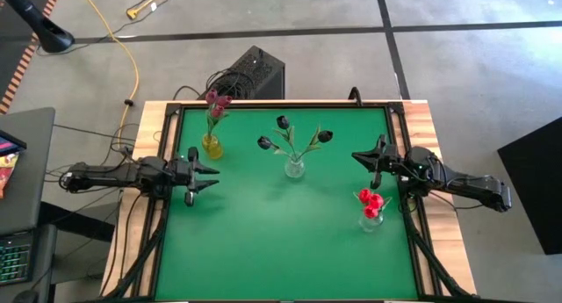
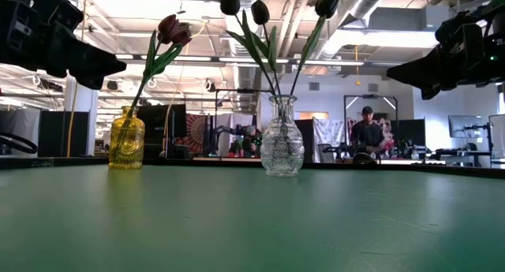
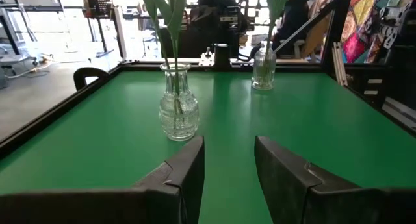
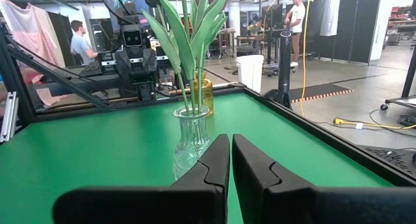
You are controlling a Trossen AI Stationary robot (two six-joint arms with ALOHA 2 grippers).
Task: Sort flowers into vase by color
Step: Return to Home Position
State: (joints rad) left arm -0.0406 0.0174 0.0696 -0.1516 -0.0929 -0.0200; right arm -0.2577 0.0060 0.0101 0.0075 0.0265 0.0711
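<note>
Three vases stand upright on the green table. A yellow vase [image 1: 212, 147] [image 2: 126, 138] at the far left holds pink-maroon tulips [image 1: 216, 101]. A clear vase [image 1: 295, 167] [image 2: 282, 146] [image 3: 178, 110] [image 4: 192, 139] in the middle holds dark blackish tulips [image 1: 283, 123]. A second clear vase [image 1: 372, 217] [image 3: 264, 68] at the near right holds red tulips [image 1: 371, 199]. My left gripper [image 1: 213, 176] [image 3: 229, 143] hovers open at the table's left side, pointing at the middle vase. My right gripper [image 1: 356, 156] [image 4: 231, 138] hovers shut at the right side, also pointing at it. Neither touches anything.
A dark raised frame [image 1: 281, 104] runs along the table's edges. Bare green surface [image 1: 281, 241] lies across the near half of the table. A black box with cables [image 1: 250, 75] sits beyond the far edge. People show in the room behind [image 4: 81, 39].
</note>
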